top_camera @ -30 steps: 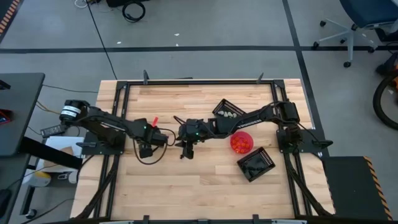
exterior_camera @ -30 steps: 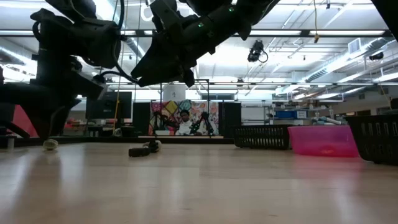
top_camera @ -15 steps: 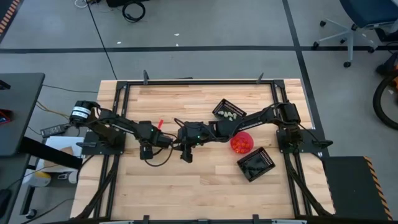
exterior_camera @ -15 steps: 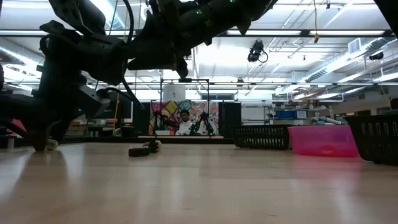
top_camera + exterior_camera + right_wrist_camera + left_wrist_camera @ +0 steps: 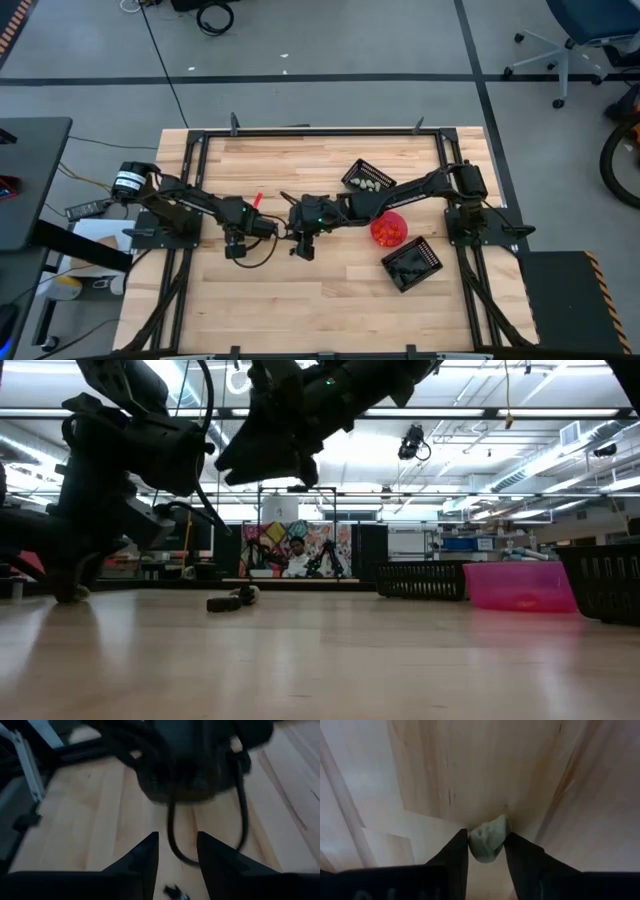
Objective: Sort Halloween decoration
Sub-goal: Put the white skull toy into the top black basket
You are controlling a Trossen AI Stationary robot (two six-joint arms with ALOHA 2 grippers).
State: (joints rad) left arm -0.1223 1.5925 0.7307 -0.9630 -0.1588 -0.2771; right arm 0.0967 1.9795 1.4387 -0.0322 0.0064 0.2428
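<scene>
A pale whitish-grey trinket [image 5: 489, 844] lies on the wooden table [image 5: 300, 300], left of centre. My left gripper [image 5: 487, 835] points steeply down and is shut on it; in the low view this gripper [image 5: 68, 590] reaches the tabletop and hides the trinket. My right gripper [image 5: 303, 247] hangs open above the table's middle, nothing between its fingers [image 5: 145, 855]. A black trinket [image 5: 176, 892] lies on the table below it, also seen in the low view [image 5: 230, 601]. My left gripper pinches the pale trinket between its two fingers, one on each side [image 5: 474, 845]. The fingers come from above, pointing steeply down. The trinket sits on the table, its far end reaching beyond the fingertips.
A pink bowl [image 5: 388, 228] with orange pieces stands right of centre. One black slatted basket [image 5: 367, 178] behind it holds pale pieces, another [image 5: 412, 263] in front holds dark ones. A black frame [image 5: 300, 131] rims the table. Bare wood lies at the near side.
My left gripper has sunk to the tabletop, down over the pale trinket that earlier lay uncovered beside it in the low view; the trinket is now hidden there behind the fingers. The black trinket has stayed in place.
</scene>
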